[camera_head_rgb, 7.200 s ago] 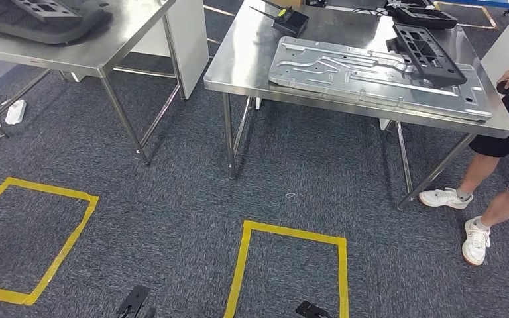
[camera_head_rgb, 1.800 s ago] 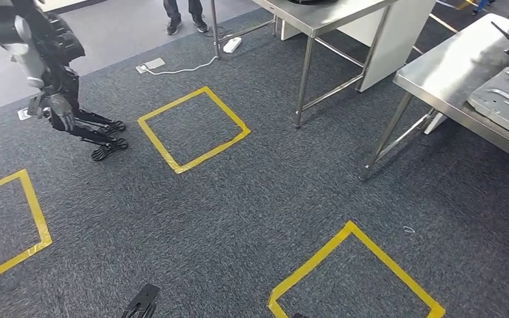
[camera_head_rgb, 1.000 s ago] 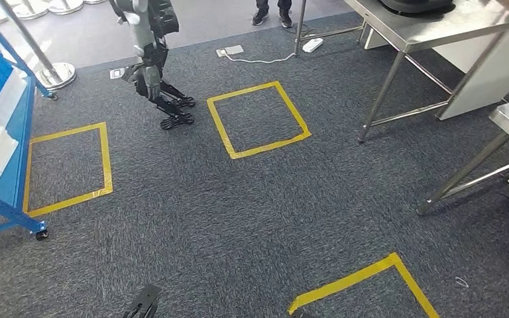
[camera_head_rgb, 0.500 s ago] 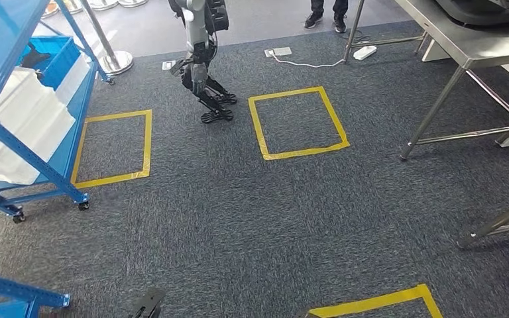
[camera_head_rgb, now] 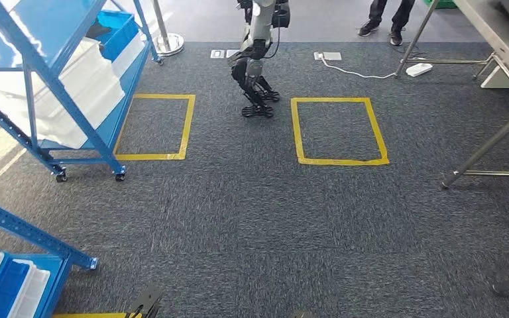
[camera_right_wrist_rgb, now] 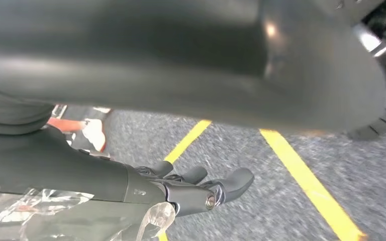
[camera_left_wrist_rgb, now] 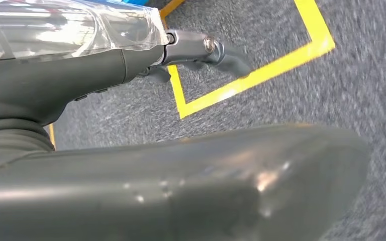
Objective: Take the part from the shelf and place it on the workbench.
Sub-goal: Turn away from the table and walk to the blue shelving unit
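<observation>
A blue metal shelf (camera_head_rgb: 46, 23) on castors stands at the left, loaded with white bins (camera_head_rgb: 86, 86) and a blue bin (camera_head_rgb: 116, 33) that has something dark in it, too small to identify. The steel workbench (camera_head_rgb: 497, 26) shows as an edge and legs at the far right. My left hand (camera_left_wrist_rgb: 105, 75) hangs over the carpet with its fingers (camera_left_wrist_rgb: 221, 50) stretched out and nothing in it. My right hand (camera_right_wrist_rgb: 120, 183) also hangs low, its fingers (camera_right_wrist_rgb: 231, 183) loosely extended and holding nothing.
A second blue shelf (camera_head_rgb: 13, 228) with bins is close at the lower left. Another humanoid robot (camera_head_rgb: 255, 59) stands ahead between two yellow tape squares (camera_head_rgb: 340, 161). A person's shoes (camera_head_rgb: 384, 26) and a power strip (camera_head_rgb: 419, 68) lie beyond.
The whole view has swung left: the steel tables slid out to the right and the blue shelves came in from the left. The other robot now appears near the top centre.
</observation>
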